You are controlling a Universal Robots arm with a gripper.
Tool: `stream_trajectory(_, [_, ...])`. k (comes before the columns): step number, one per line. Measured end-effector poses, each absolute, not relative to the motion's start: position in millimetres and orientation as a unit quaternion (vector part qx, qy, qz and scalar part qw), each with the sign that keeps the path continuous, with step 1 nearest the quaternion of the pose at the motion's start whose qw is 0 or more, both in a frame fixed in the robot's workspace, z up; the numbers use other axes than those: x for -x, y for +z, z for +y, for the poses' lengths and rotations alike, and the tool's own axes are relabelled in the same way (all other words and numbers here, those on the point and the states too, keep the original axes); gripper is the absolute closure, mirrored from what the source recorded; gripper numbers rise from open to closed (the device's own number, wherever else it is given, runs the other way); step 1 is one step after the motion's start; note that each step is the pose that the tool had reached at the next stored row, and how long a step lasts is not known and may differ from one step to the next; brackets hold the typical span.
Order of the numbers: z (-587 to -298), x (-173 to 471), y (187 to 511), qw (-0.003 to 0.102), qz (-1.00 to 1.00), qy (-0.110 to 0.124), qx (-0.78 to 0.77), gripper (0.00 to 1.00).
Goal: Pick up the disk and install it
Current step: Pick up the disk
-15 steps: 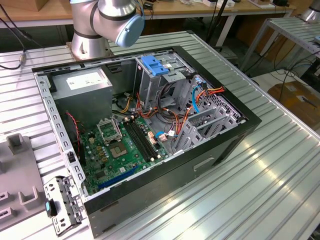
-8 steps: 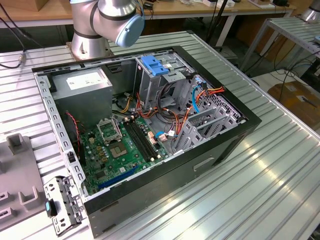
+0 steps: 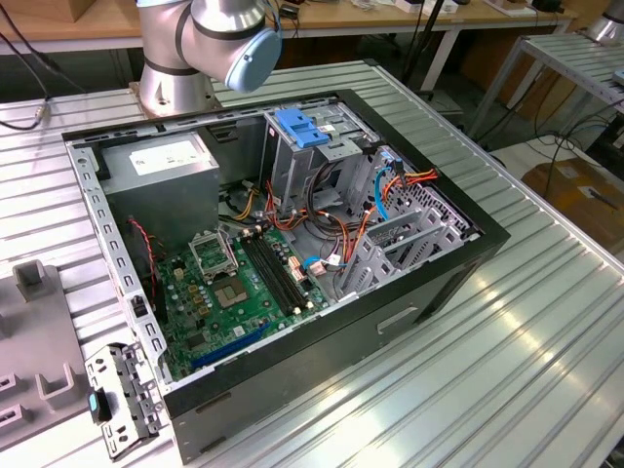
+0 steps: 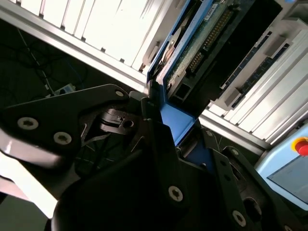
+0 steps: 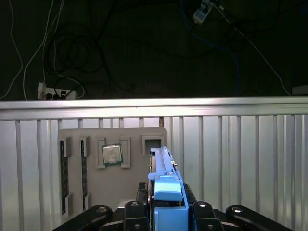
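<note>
You're in a robotics lab: a robot arm (image 3: 207, 29) stands on a ribbed aluminium desk (image 3: 507, 351), with an opened computer case (image 3: 322, 359) and wooden workbenches (image 3: 58, 19) behind.

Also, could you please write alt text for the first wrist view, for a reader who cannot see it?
The gripper holds the disk, seen edge-on along its blue rail, over a ribbed metal table. Beyond it lies a grey tray with a processor chip and memory sticks; cables show in the dark past the table's edge.
</note>
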State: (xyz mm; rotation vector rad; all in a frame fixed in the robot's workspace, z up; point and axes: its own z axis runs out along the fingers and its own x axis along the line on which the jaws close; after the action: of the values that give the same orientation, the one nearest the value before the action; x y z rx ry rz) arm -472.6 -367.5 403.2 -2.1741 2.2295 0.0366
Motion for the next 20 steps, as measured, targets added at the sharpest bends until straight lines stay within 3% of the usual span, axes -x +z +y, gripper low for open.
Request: stream_trajectory(20, [-367, 473, 428, 0.014, 0.716, 0.012, 0.698, 0.63])
